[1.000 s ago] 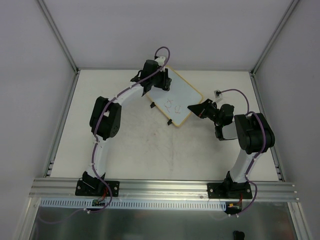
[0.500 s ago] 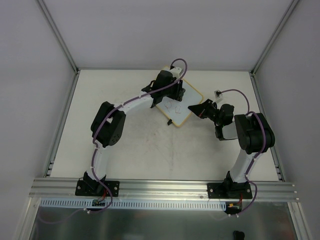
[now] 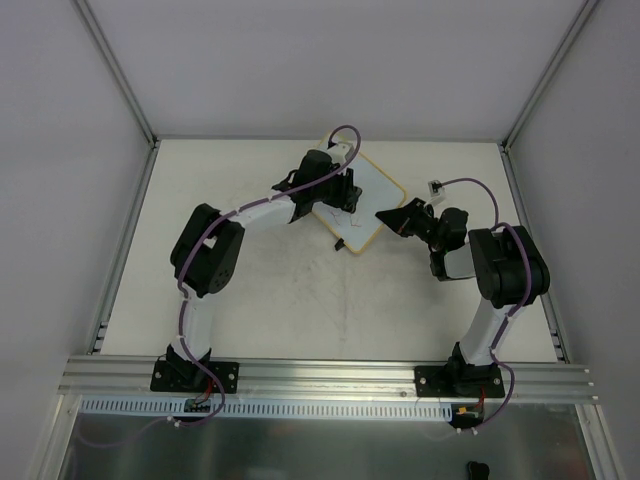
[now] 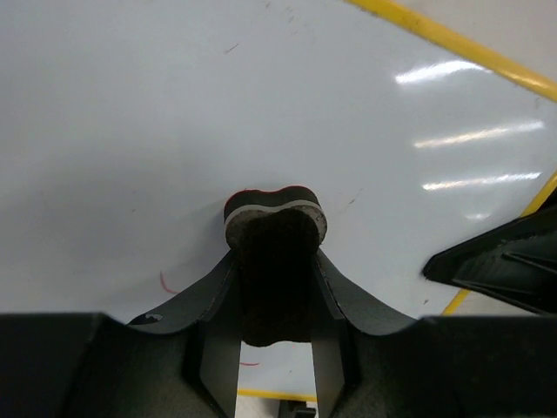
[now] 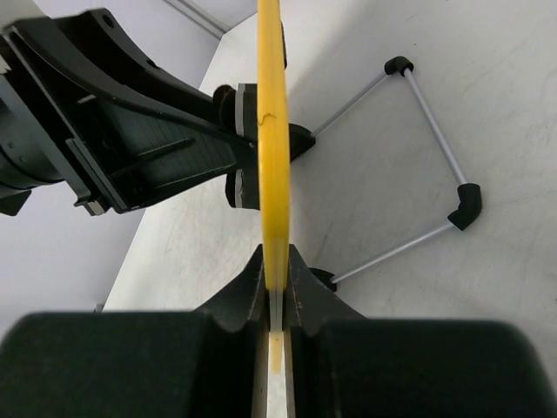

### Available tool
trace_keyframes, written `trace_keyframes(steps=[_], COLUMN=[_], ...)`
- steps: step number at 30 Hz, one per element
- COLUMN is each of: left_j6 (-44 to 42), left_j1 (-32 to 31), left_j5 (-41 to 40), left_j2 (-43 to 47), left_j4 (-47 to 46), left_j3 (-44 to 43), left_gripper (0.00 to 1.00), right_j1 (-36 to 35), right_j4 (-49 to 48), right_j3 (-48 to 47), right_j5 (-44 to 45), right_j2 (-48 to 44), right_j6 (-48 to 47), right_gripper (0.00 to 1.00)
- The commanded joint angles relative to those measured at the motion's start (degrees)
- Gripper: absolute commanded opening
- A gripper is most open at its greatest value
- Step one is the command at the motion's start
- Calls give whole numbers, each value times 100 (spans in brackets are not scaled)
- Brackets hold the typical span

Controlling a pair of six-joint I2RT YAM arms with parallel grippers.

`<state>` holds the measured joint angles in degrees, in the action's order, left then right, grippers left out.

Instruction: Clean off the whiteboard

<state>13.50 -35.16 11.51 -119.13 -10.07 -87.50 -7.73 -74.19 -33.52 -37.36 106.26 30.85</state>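
Whiteboard (image 3: pixel 374 196) sits near the far edge of the table (image 3: pixel 250 290), right of its middle. The right gripper (image 3: pixel 392 218) has its fingers pinched tight on the board's yellow-framed near-right edge. The left gripper (image 4: pixel 275 261) is clamped on a black eraser (image 4: pixel 274 218) and presses its pad against the white face, beside faint red strokes (image 4: pixel 162 280). A wire stand (image 5: pixel 435 131) lies behind the opposite face.
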Motion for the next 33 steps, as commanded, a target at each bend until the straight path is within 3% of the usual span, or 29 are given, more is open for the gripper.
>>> trace_keyframes(steps=[1,7,15,21,33], left_j6=[-5,136,276,347,92], left_j1=[254,773,1099,985,466], left_j5=[-52,71,238,405,177], left_j2=[118,417,259,136,171], left_j4=[524,-39,-75,-153,-1313], left_j3=[487,1050,929,840,1183], left_gripper=[0,0,0,0,0], right_j1=[-133,-124,-124,-124,-124], right_j4=[-1352,-1352,-1352,-1352,-1352], right_j3=[-85,-76,-67,-67,-76], right_j5=[-289,-289,-289,-280,-306], right_j2=[-44,-61,-53,-53,-35], right_j6=[-281,-281,-281,-281,-281], right_gripper=[0,0,0,0,0])
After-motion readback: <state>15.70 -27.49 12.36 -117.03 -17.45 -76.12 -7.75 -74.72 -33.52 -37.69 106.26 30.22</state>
